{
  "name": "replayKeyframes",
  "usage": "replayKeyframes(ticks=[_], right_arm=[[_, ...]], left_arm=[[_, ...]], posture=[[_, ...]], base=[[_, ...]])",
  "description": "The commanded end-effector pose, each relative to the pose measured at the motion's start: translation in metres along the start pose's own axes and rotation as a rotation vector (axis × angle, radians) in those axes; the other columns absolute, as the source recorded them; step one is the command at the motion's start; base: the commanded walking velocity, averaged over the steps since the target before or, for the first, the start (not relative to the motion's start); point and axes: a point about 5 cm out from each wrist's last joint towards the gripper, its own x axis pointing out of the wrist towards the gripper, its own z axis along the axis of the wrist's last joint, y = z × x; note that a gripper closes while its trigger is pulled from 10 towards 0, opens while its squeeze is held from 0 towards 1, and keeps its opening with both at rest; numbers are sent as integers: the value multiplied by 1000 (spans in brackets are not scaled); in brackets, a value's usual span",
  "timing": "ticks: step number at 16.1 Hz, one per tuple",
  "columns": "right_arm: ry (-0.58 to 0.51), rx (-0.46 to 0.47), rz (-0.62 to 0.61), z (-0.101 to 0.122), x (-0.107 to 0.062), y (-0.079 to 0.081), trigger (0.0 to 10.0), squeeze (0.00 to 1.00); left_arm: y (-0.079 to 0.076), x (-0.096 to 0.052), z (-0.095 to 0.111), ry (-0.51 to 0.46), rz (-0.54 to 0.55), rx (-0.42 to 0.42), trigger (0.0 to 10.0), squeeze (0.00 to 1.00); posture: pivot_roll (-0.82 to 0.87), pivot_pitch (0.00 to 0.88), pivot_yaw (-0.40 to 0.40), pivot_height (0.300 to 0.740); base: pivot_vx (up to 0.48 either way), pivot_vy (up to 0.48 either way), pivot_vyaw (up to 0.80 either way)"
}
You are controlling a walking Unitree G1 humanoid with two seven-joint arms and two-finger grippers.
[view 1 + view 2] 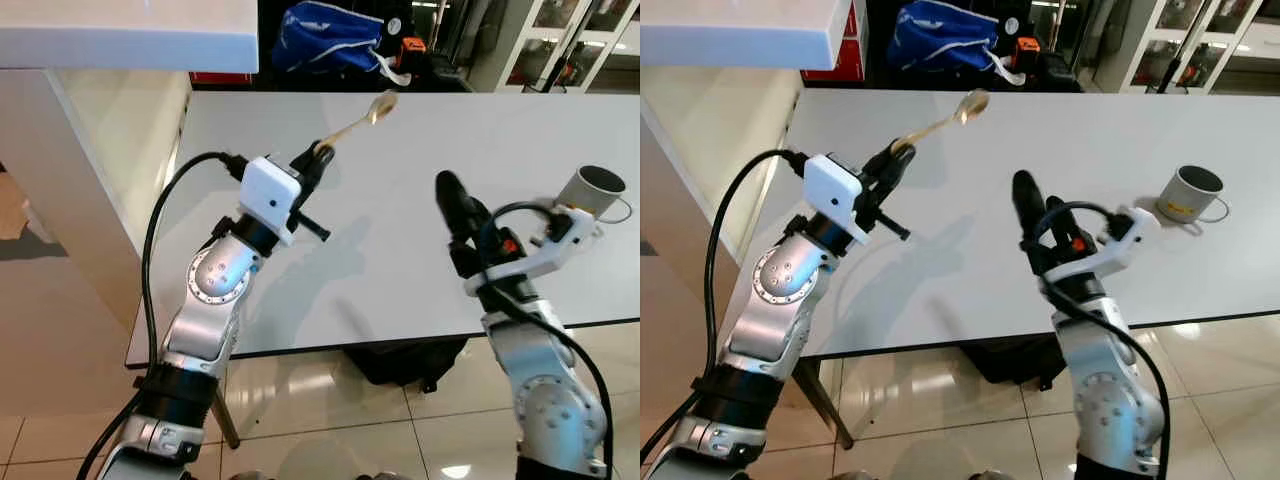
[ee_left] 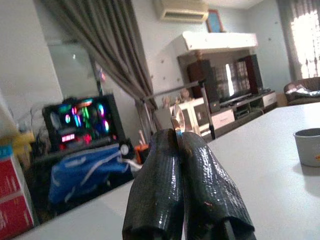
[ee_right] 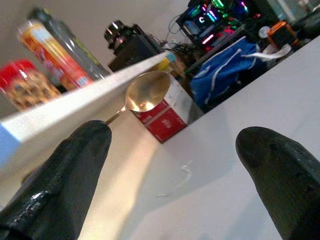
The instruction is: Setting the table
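Gold spoon (image 1: 362, 121) was pinched in the left gripper (image 1: 318, 155), raised over the white table (image 1: 420, 290). Right gripper (image 3: 175, 165) hovered nearby, fingers wide apart. Grey mug (image 1: 1191, 194) sat off right, blue bag (image 1: 325, 35) behind.

Spoon (image 2: 176, 121) handle hidden btwn left end effector (image 2: 183, 145) fingers.

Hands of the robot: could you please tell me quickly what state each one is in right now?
Left hand: closed on the handle of a gold metal spoon, held above the white table.
Right hand: open, holding nothing.
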Motion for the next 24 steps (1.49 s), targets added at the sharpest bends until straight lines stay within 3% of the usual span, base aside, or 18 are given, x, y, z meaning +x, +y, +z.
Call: replayKeyframes(ticks=[1, 5, 7, 13, 19, 21, 22, 23, 24], right_arm=[[-23, 64, 30, 6, 2, 7, 10000, 1000], [-13, 316, 74, 4, 4, 13, 10000, 1000], [45, 318, 105, 2, 4, 17, 10000, 1000], [64, 424, 122, 6, 6, 18, 10000, 1000], [78, 464, 156, 8, 12, 24, 10000, 1000], [91, 504, 170, 7, 14, 26, 10000, 933], [99, 556, 180, 6, 15, 27, 10000, 651], [102, 585, 187, 6, 15, 28, 10000, 267], [106, 595, 191, 5, 16, 28, 10000, 0]], left_arm=[[-5, 4, 3, -26, -31, 28, 10000, 0], [-12, 3, 5, -83, -78, 115, 10000, 0], [-19, 1, 7, -116, -124, 142, 10000, 0], [-32, -1, 7, -169, -196, 181, 10000, 0], [-32, 1, 12, -206, -219, 200, 10000, 0], [-36, 2, 14, -227, -242, 221, 10000, 0], [-38, 2, 18, -246, -248, 225, 10000, 0], [-40, 3, 21, -261, -251, 222, 10000, 0], [-41, 3, 23, -269, -259, 225, 10000, 0]], posture=[[6, 15, -25, 740], [9, 14, -28, 740], [7, 12, -27, 740], [4, 12, -27, 740], [9, 17, -24, 740], [12, 18, -25, 740], [14, 17, -28, 740], [16, 15, -29, 740], [17, 15, -30, 740]], base=[[0, 0, 0], [0, 0, 0], [0, 0, 0], [0, 0, 0], [0, 0, 0], [0, 0, 0], [0, 0, 0], [0, 0, 0], [0, 0, 0]])
